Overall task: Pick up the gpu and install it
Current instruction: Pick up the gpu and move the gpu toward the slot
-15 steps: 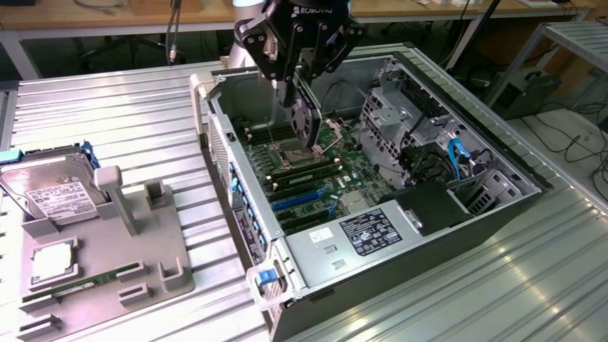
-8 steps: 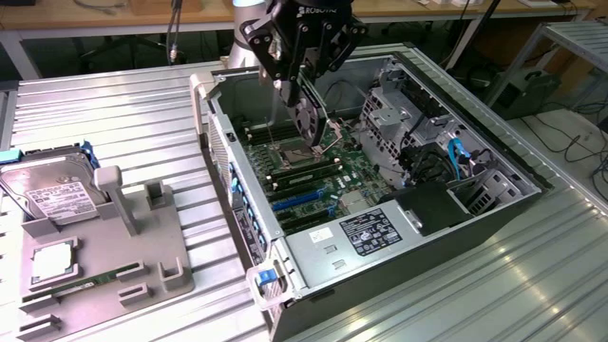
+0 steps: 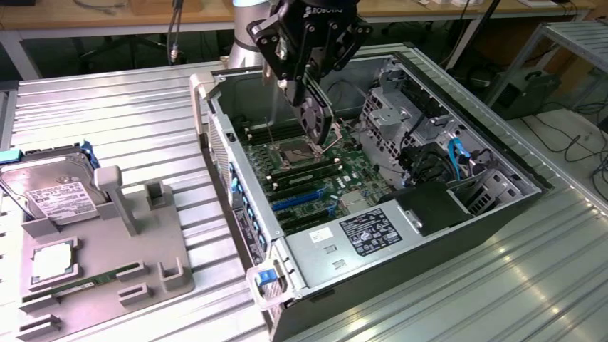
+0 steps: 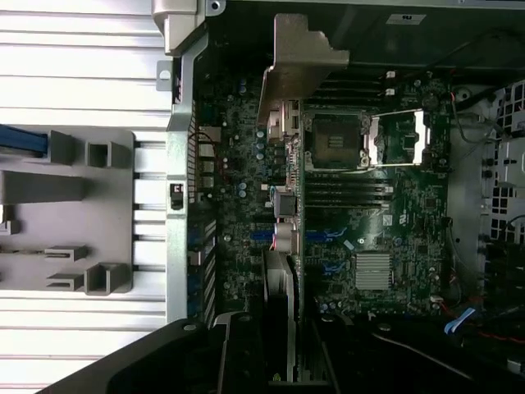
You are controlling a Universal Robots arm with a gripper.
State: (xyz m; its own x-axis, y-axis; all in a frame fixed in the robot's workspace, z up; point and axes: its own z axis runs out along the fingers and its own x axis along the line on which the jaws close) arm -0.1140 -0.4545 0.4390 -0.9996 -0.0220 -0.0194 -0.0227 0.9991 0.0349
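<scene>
My gripper (image 3: pixel 309 82) hangs over the open computer case (image 3: pixel 475 135) and is shut on the gpu (image 3: pixel 317 117). The black card hangs on edge below the fingers, over the motherboard (image 3: pixel 314 174) near the CPU socket (image 3: pixel 290 151). Its thin silvery bracket (image 3: pixel 273 107) runs down on the exterior view's left of the card. In the wrist view the gpu (image 4: pixel 297 205) shows edge-on, with its bracket (image 4: pixel 299 61) at the far end and the gripper (image 4: pixel 275 353) at the near end. The blue expansion slots (image 3: pixel 296 201) lie lower on the board, apart from the card.
A grey parts holder (image 3: pixel 105 263) stands on the ribbed metal table at the exterior view's left. It carries a hard drive (image 3: pixel 53 189), a CPU (image 3: pixel 53 258) and a green memory stick (image 3: pixel 85 283). Inside the case are drive cages and cables (image 3: pixel 446 157).
</scene>
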